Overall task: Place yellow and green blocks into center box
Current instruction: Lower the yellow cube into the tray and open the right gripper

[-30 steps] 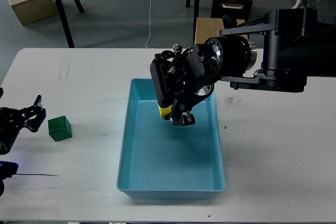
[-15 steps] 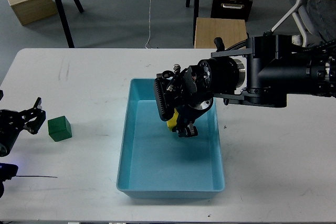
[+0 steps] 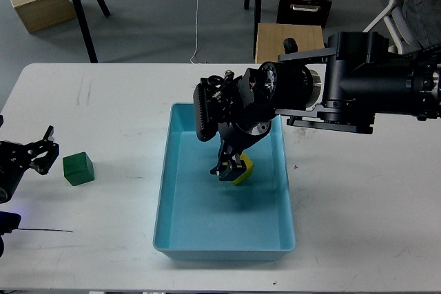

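Observation:
A yellow block [image 3: 243,169] is tilted by the fingertips of my right gripper [image 3: 231,167], low inside the light blue box [image 3: 282,170] at the table's centre. The gripper is letting go of the block, which is just above the box floor. A green block [image 3: 78,168] sits on the white table at the left. My left gripper [image 3: 43,153] is open and empty, just left of the green block and apart from it.
The white table [image 3: 358,204] carries only the box and the green block. My bulky right arm [image 3: 344,91] spans the table's right half above the box's far end. Wooden boxes and stand legs are on the floor beyond the table.
My right gripper has come down deeper into the box and turned, letting go of the yellow block, which is now lower and slightly right. The left gripper and the green block have not moved.

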{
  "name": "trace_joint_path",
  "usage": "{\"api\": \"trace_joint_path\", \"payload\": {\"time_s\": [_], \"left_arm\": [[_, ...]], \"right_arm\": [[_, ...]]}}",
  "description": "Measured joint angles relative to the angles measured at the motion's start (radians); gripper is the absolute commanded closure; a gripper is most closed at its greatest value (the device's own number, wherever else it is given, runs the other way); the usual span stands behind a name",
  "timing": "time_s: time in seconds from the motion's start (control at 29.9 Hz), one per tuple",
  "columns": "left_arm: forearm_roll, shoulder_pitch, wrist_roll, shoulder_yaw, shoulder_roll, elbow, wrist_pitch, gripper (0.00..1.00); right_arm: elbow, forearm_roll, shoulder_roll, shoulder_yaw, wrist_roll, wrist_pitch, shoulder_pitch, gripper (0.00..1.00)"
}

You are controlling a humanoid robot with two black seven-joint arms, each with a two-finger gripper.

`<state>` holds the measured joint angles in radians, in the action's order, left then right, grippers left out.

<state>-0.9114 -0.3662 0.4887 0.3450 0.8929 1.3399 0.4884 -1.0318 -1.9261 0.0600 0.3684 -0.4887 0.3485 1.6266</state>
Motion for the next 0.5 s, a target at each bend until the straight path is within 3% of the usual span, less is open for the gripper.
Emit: {"api": "trace_joint_path", "payload": {"time_s": [0.23, 0.5], "left_arm": [[0.196, -0.057, 0.000, 0.003, 0.094, -0.130, 0.001, 0.00], [0.264, -0.286, 0.000, -0.002, 0.155, -0.514, 0.001, 0.00]], "right_arm": [[0.070, 0.051, 0.070, -0.305, 0.000, 0.001, 0.005, 0.03], [0.202, 0.115, -0.037, -0.674, 0.000, -0.001, -0.113, 0.03]]}}
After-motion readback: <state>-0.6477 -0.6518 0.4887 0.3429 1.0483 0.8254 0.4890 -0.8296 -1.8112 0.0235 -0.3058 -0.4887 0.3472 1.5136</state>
